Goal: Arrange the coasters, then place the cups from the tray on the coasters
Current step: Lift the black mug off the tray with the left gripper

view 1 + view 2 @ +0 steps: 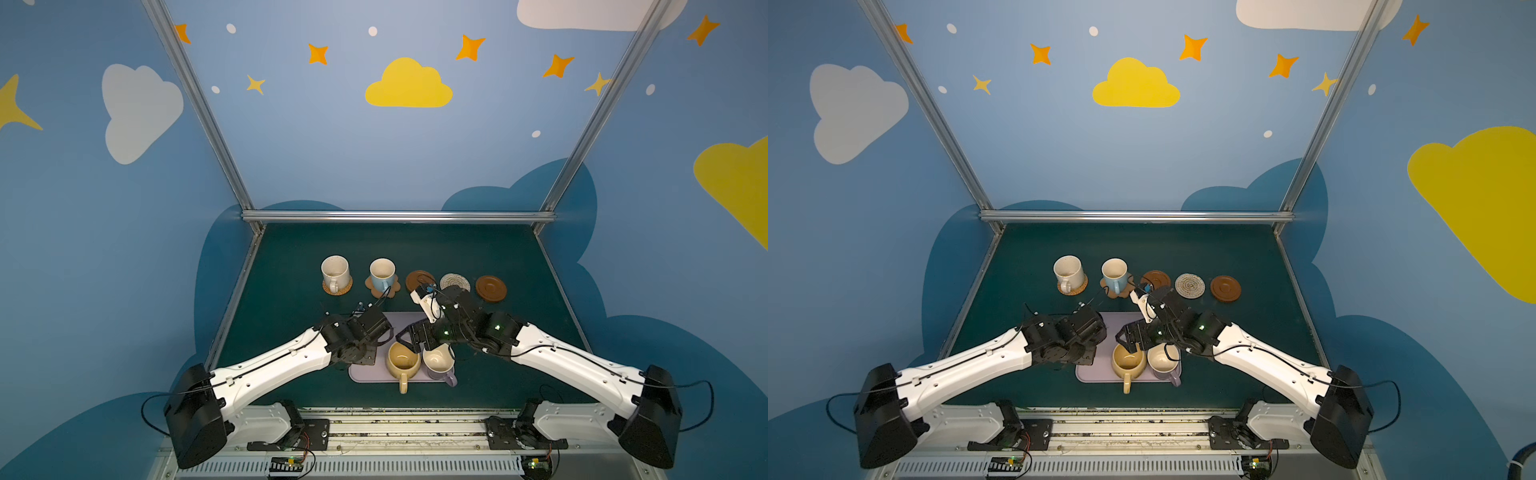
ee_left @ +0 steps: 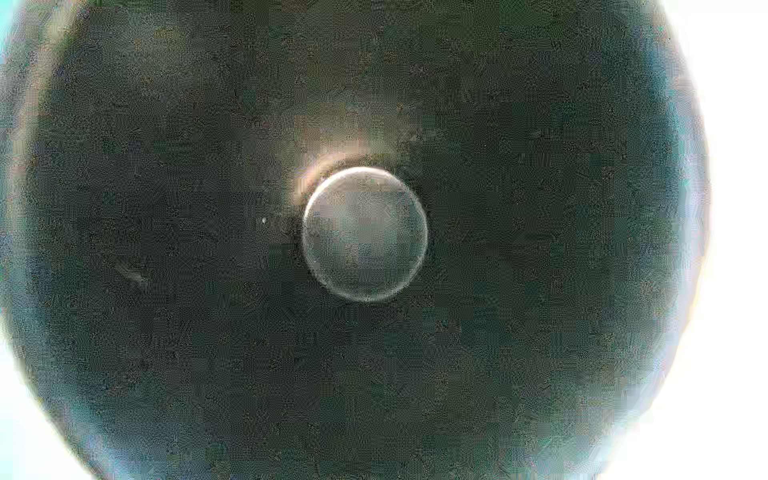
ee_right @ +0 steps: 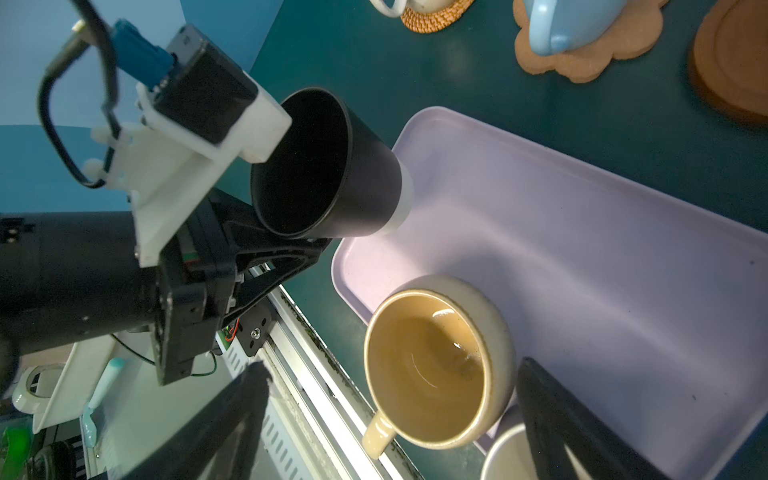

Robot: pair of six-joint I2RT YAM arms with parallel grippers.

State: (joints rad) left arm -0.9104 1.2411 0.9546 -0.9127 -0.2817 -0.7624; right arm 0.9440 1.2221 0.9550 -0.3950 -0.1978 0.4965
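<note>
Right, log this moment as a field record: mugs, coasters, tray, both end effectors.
on coasters: cream mug on tan woven coaster; blue mug on flower coaster
bare coasters: middle brown disc; pale woven coaster; end brown disc
tray: holds yellow mug and lilac mug
left end effector: shut on black mug at the tray's end
right end effector: open, fingers either side of the yellow mug
</note>
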